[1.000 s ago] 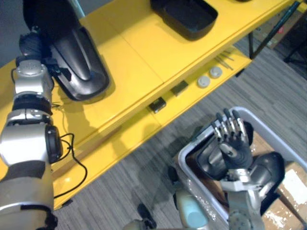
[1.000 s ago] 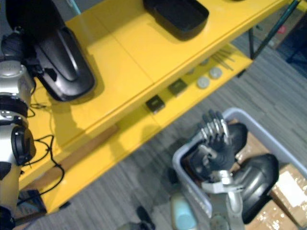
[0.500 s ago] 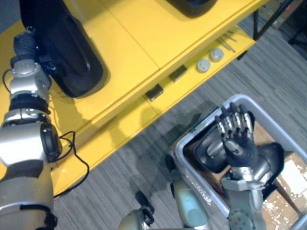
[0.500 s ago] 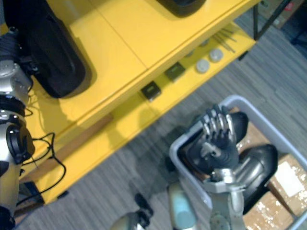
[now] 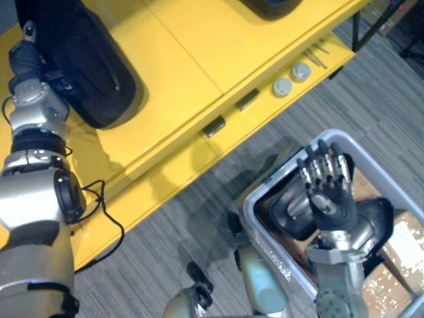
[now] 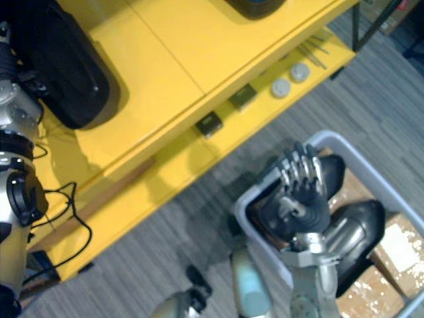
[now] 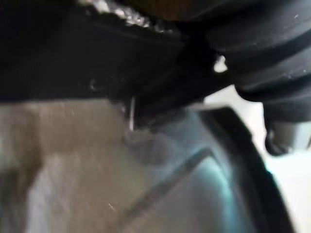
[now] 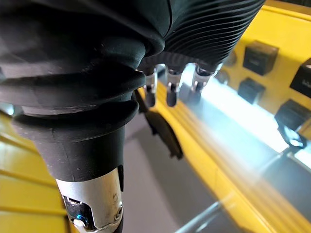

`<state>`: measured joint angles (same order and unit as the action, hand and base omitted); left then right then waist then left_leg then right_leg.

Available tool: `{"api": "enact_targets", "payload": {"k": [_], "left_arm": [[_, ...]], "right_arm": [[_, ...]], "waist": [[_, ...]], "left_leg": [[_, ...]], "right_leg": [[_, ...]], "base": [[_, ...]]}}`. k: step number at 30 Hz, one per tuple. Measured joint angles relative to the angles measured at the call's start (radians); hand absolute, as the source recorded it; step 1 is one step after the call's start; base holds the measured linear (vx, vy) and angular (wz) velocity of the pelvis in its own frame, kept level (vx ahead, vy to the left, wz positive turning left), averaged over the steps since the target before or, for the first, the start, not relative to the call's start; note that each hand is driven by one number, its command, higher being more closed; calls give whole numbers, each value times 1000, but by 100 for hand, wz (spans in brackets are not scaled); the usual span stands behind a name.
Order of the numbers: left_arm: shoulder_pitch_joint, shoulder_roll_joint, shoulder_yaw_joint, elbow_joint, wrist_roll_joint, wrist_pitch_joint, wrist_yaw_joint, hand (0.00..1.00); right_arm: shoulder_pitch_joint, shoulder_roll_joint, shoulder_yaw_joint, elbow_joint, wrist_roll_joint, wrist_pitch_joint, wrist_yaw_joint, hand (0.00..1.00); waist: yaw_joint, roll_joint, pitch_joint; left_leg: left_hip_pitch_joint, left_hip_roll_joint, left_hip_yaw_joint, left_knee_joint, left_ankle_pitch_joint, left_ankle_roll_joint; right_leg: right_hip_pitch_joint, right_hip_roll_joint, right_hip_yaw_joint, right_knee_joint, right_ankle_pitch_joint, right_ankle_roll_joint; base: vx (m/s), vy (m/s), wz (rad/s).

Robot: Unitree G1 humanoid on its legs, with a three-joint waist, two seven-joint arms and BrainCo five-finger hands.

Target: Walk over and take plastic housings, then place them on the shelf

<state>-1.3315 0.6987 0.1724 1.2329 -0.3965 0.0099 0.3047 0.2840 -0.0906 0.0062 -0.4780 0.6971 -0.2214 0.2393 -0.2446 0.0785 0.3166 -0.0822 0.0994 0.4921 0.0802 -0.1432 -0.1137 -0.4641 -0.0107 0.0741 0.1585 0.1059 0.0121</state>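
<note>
A large black plastic housing (image 5: 86, 66) lies on the top board of the yellow shelf (image 5: 192, 59), at its left end. My left hand (image 5: 25, 61) is against that housing's left edge, its dark wrist cover toward me. A second black housing (image 5: 268, 6) sits farther right on the same board. My right hand (image 5: 328, 192) is raised over the grey bin (image 5: 255, 205), open and empty, its fingers (image 8: 171, 92) straight. Two more dark housings (image 5: 291, 212) (image 6: 354, 228) lie in the bin.
On the shelf's lower board lie two round discs (image 5: 283, 86) (image 5: 301, 71), two small dark blocks (image 5: 215, 126) (image 5: 247, 99) and some thin rods (image 5: 317, 56). A cardboard box (image 5: 401, 265) sits in the bin. Grey carpet lies between bin and shelf.
The whole picture has shifted, so the camera moved. The large housing stays on the top board with my left hand beside it. My right hand remains raised over the bin.
</note>
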Motion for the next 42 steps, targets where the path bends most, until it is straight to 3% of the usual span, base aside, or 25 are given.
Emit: {"api": "enact_targets", "payload": {"k": [5, 9, 18, 29, 33, 36, 40, 42], "left_arm": [[0, 2, -2, -23, 1, -54, 29, 0], [0, 2, -36, -29, 4, -54, 12, 0], [0, 2, -33, -32, 132, -43, -68, 0], [21, -17, 54, -27, 127, -22, -63, 0], [26, -19, 84, -27, 94, -22, -15, 0], [27, -21, 84, -67, 81, -26, 61, 0], [111, -62, 96, -363, 127, -75, 201, 0], [222, -133, 113, -651, 242, -130, 295, 0]], "right_arm": [[-26, -29, 1, 35, 0, -1, 1, 0], [-32, -31, -4, 35, -1, 0, 3, 0], [-48, -28, -20, 36, 0, 11, 27, 0], [-18, -7, -14, 36, 7, 31, 42, 0], [-18, -4, 11, 36, 7, 30, 40, 0], [-21, -4, 23, 36, 6, 20, 22, 0], [-61, -9, -8, 36, -3, -26, -20, 0], [-114, -14, -55, 37, -28, -80, -74, 0]], "waist": [[-13, -4, 2], [-13, -4, 2], [-23, -9, -1], [-18, -18, -6], [-17, -18, -6], [-18, -19, -6], [-16, -20, -7], [-16, -18, -14]], "left_leg": [[35, -1, -15, -1, -19, 12], [64, -1, -10, -4, -23, 13], [81, -5, 12, -3, -33, 11], [35, -4, 15, 0, -37, 12], [23, -7, 17, 0, -37, 12], [24, -8, 15, 0, -37, 12], [44, -10, 6, -7, -37, 12], [82, -8, -16, -20, -36, 12]], "right_leg": [[76, -6, -15, -78, 14, 14], [120, -6, -14, -124, 42, 15], [152, -1, 16, -186, 95, 21], [107, 0, 17, -192, 108, 20], [80, 0, 16, -165, 102, 13], [80, -2, 14, -160, 101, 13], [104, -5, 2, -161, 101, 13], [154, -7, -30, -175, 101, 13]], "base": [[-42, 13, 6], [-5, 5, -7], [19, 4, -11], [-9, -2, 1], [0, 0, 0], [-1, 4, 1], [6, 13, 6], [8, 8, 17]]}}
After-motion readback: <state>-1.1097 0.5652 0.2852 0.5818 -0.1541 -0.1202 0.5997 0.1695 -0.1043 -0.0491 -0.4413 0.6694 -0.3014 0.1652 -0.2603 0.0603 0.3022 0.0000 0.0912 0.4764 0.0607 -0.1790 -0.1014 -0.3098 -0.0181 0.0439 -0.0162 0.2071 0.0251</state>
